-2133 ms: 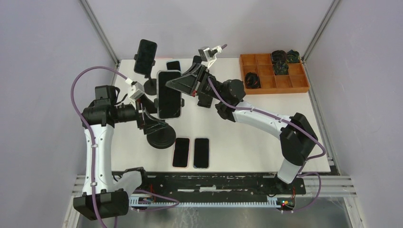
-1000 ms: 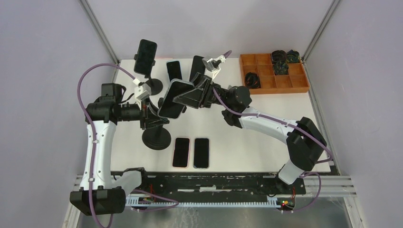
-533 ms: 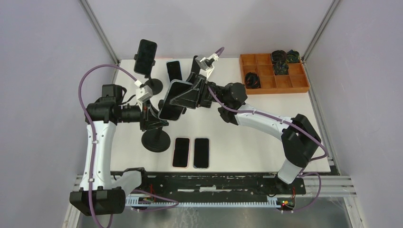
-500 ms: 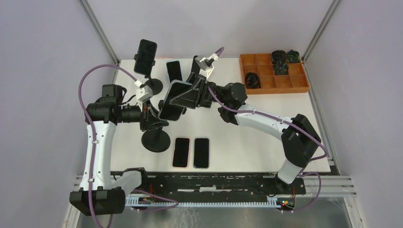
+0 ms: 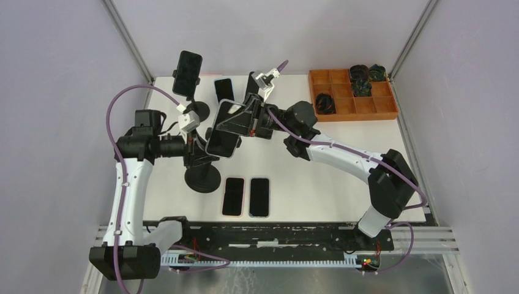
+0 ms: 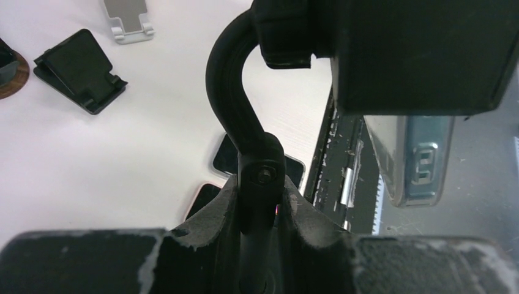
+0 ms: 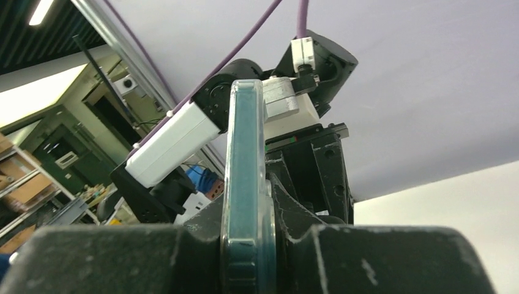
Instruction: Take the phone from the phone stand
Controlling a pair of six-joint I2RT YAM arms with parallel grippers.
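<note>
The phone point(image 5: 223, 136), dark-screened in a clear teal case, hangs tilted above the table's left middle. My right gripper point(image 5: 237, 125) is shut on its right edge; in the right wrist view the phone point(image 7: 245, 171) stands edge-on between the jaws of that gripper point(image 7: 248, 211). The black phone stand point(image 5: 204, 179) has a round base and a curved neck point(image 6: 235, 104). My left gripper point(image 6: 260, 193) is shut on that neck, seen from above as the left gripper point(image 5: 197, 153) beside the phone. The stand's head point(image 6: 422, 55) sits against the phone's back point(image 6: 410, 159); whether it still clamps is hidden.
A second stand point(image 5: 197, 111) holds another phone point(image 5: 187, 72) at the back left. Two phones point(image 5: 233, 196) point(image 5: 259, 197) lie near the front, others point(image 5: 223, 90) at the back. An orange tray point(image 5: 352, 107) sits back right. Small stands point(image 6: 79, 70) point(image 6: 127, 18) rest on the table.
The right jaws have closed tighter on the phone. The phone has turned in the air. The left arm and the stand base have shifted slightly right.
</note>
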